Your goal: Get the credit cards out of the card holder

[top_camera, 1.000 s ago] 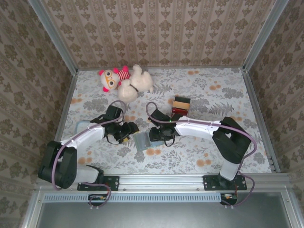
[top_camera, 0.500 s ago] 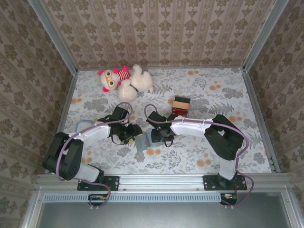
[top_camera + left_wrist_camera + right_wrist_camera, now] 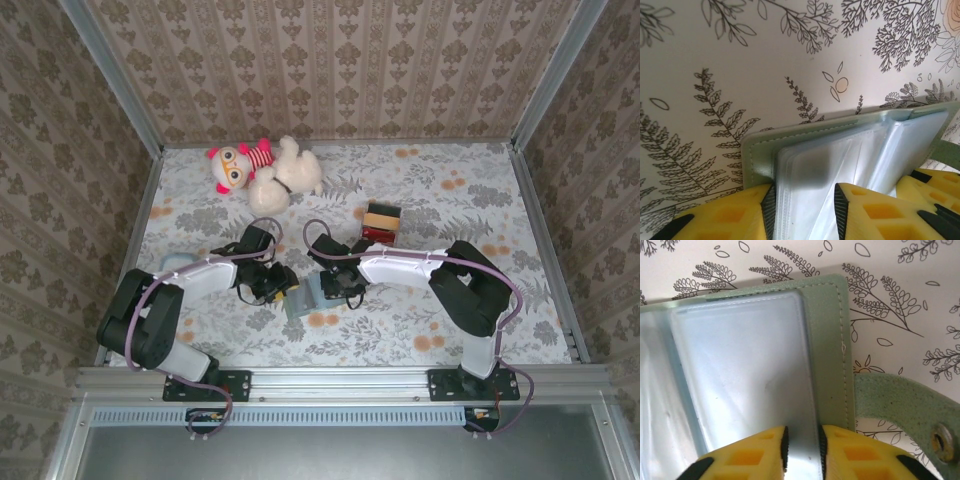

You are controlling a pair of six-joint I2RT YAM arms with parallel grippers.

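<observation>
The grey-green card holder (image 3: pixel 303 302) lies open on the flowered table between my two grippers. My left gripper (image 3: pixel 283 284) is at its left side. In the left wrist view the jaws (image 3: pixel 804 205) stand around a stack of clear plastic sleeves (image 3: pixel 860 150) beside the green cover (image 3: pixel 760 150), and the sleeves fill the gap. My right gripper (image 3: pixel 333 288) is at the right side. Its pads (image 3: pixel 802 445) are still a little apart, closing around the edge of a clear sleeve (image 3: pixel 745 370) next to the cover's stitched border (image 3: pixel 832 340). The credit cards are hidden.
The holder's green strap with a metal snap (image 3: pixel 905 400) lies out to the right. A small red box with yellow and dark stripes (image 3: pixel 380 222) stands behind the right arm. A plush toy (image 3: pixel 265 172) lies at the back, and a pale blue object (image 3: pixel 175 262) sits by the left arm.
My left gripper has moved down onto the holder's left side and the right gripper has also moved down onto it. Both pairs of jaws have narrowed.
</observation>
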